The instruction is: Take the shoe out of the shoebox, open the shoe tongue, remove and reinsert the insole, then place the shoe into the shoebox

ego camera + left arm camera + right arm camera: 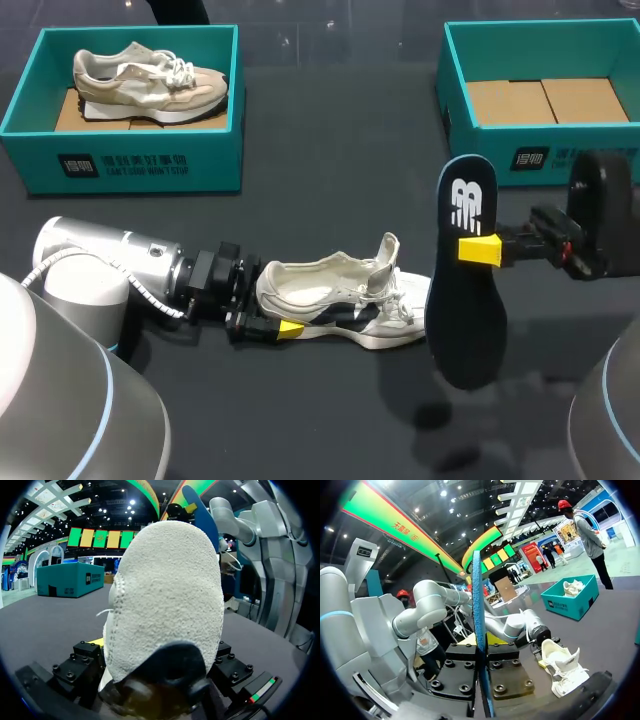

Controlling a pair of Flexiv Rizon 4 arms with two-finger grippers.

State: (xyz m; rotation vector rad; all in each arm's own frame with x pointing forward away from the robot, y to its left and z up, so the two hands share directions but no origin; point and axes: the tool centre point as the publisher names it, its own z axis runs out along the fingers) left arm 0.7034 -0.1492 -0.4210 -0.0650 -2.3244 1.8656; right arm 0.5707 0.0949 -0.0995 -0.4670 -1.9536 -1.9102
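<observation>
The right gripper (478, 250) pinched the insole (468, 300) upright in the air, just beyond the toe of the shoe (335, 295) — the shoe lay along the table (330, 200) (opening upward), its heel clamped in the left gripper (268, 312).

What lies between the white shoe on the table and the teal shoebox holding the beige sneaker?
Nothing: the head view shows only bare dark tabletop between the white shoe and the teal shoebox with the beige sneaker.

Exhibition hall: high dark ceiling (100, 500) dotted with spotlights (132, 502), curved green banner (385, 525) overhead, row of bright display panels (100, 538), show booths (535, 555) beyond
</observation>
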